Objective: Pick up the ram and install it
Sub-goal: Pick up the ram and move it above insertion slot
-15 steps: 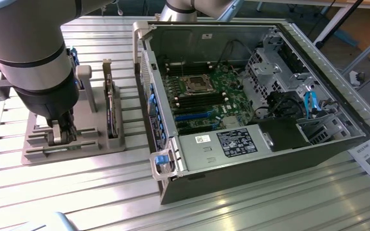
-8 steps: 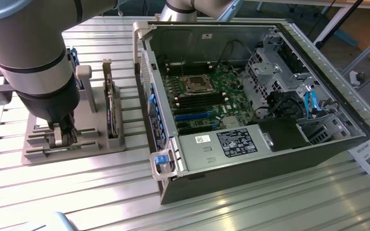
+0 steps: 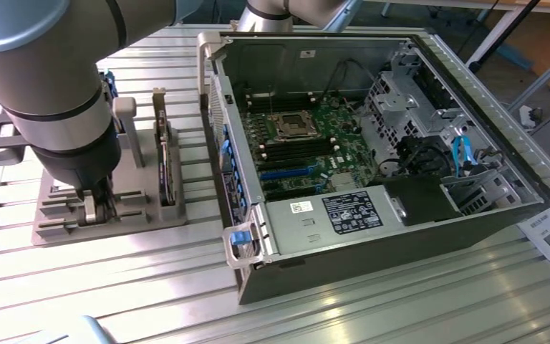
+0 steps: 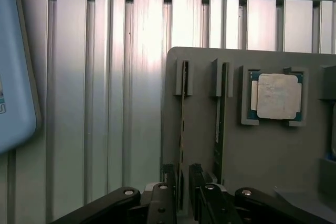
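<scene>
1. Exterior view's left: the grey robot arm reaches down, and its black gripper [image 3: 100,206] is low over a grey plastic slotted holder tray [image 3: 60,222] on the ribbed aluminium table [image 3: 112,287].
2. Jaws apart. One of the fingers [image 4: 169,179] stands on each side of the ram [image 4: 182,119], a long, thin green circuit-board stick on edge in its tray slot. Slight gaps show, so it is not clamped.
3. Neighbouring slot: a second thin board [image 4: 219,124], also on edge. Beyond it, a square silvery processor chip [image 4: 276,96] lies flat in a recess.
4. Further right in the tray: a tall dark expansion card [image 3: 165,165], upright.
5. Exterior view's right: an open black computer case [image 3: 371,259], with its green motherboard [image 3: 346,140] exposed.
</scene>
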{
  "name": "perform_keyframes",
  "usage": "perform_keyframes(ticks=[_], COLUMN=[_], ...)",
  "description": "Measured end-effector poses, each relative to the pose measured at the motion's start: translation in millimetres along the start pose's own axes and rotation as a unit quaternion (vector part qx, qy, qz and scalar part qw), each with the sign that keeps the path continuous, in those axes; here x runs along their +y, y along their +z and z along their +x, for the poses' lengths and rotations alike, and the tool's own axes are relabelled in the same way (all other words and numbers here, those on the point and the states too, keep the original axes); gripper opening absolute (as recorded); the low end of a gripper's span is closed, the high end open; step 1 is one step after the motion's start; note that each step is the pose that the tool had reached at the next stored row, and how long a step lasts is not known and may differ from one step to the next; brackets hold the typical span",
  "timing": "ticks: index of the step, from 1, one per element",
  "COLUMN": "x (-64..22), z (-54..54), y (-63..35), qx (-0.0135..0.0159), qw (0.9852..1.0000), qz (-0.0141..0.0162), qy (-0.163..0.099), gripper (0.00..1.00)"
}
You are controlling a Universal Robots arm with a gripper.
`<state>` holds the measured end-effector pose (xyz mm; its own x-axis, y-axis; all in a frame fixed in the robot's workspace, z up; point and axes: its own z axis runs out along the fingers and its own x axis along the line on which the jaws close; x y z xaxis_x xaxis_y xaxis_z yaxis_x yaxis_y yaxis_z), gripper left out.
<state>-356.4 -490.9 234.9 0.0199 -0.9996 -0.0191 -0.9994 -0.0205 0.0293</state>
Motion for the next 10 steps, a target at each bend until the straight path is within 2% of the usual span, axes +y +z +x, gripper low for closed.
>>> perform_keyframes(ticks=[10], x=[-0.4], z=[0.3], y=[14.4], qx=[0.0000], qw=[1.0000], qz=[0.0000], qy=[0.000], gripper=[0.25])
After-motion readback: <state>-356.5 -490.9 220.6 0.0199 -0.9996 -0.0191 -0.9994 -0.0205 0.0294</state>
